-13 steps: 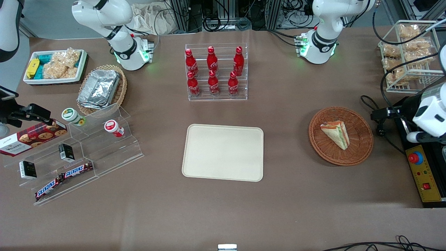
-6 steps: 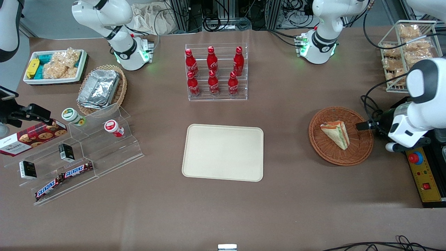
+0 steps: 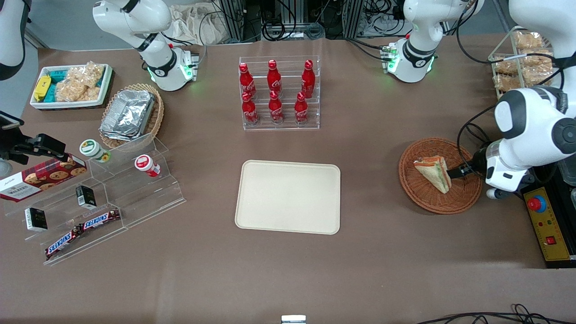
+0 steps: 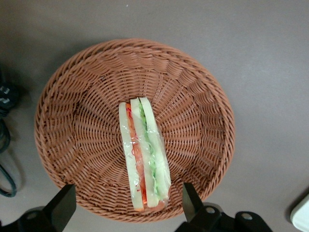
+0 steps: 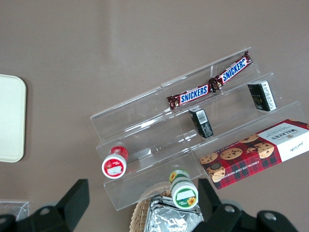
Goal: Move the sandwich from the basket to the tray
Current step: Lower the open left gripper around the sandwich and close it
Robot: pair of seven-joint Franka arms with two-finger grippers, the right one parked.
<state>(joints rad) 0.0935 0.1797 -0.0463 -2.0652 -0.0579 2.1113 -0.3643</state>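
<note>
Hovering: pincer (image 4: 124, 205) above basket (image 4: 77, 121), fingers spread wide apart, empty
Arm: wrist pointing down at sandwich (image 4: 143, 154)
Sandwich: lying in basket
Tray (image 3: 288, 196): on surface (image 3: 360, 270)

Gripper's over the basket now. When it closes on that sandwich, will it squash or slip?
The sandwich looks soft: pale bread layers, so a firm squeeze would probably dent it. Its glossy clear wrap may slip. It stands on edge in the basket, so it could tip. The open gripper hovers above it.
</note>
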